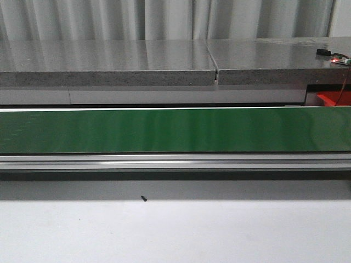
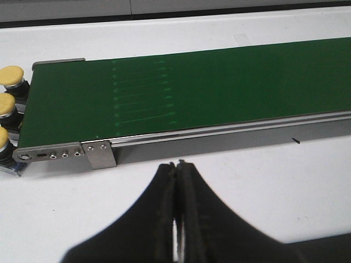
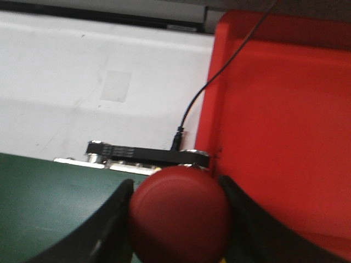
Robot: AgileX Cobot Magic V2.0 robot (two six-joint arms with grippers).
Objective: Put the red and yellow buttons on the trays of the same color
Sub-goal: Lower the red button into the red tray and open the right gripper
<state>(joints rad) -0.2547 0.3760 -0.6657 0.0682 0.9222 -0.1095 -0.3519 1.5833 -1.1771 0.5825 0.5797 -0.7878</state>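
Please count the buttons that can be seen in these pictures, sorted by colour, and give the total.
Yellow buttons: 3, beside the end of the green belt, at and.
Red buttons: 1, held in the right tool, the red button next to the red tray.
Total: 4 buttons.

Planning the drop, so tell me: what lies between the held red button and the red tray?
In the right wrist view, only a tool finger separates the red button from the red tray.
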